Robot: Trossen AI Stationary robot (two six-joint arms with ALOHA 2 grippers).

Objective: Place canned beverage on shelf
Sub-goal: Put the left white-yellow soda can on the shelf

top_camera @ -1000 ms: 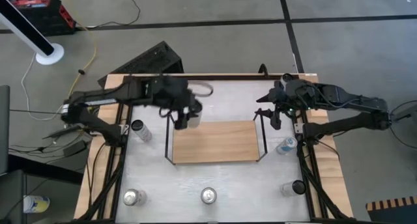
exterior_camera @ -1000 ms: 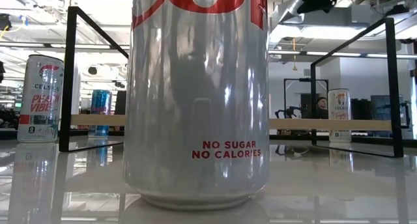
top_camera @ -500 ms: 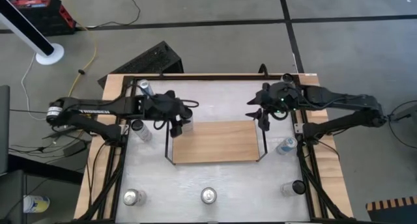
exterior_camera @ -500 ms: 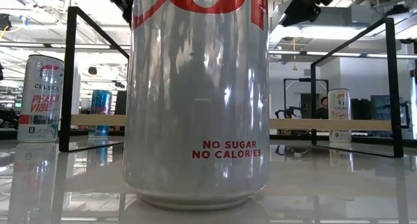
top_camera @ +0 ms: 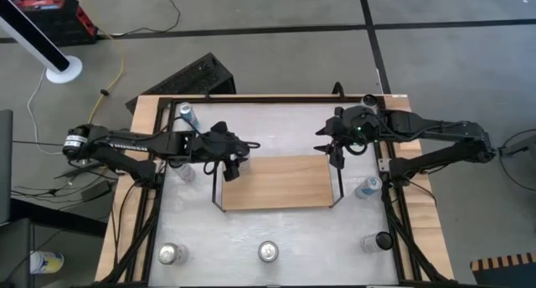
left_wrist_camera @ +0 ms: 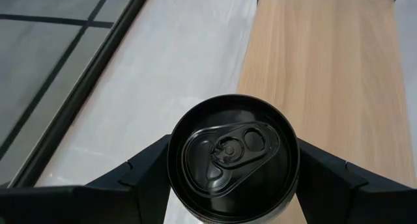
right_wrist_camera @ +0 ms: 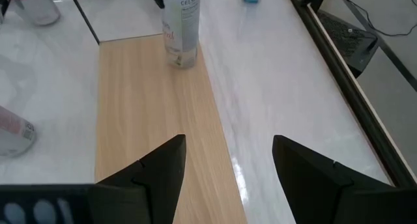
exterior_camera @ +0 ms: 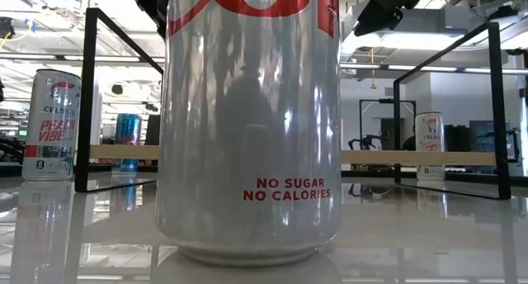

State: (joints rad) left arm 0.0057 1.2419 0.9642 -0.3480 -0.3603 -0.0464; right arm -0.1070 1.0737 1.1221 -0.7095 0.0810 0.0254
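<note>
One can (left_wrist_camera: 232,157) sits clamped between my left gripper (left_wrist_camera: 232,185) fingers, upright for a flat set-down, over the shelf (top_camera: 276,182) edge at 10 o'clock. Right gripper (right_wrist_camera: 228,165) hangs open, empty, at 2 o'clock.

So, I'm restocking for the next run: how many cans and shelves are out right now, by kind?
Cans loose on the table: 7
Can in the left gripper fingers: 1
Shelf: 1
Total: 9
</note>
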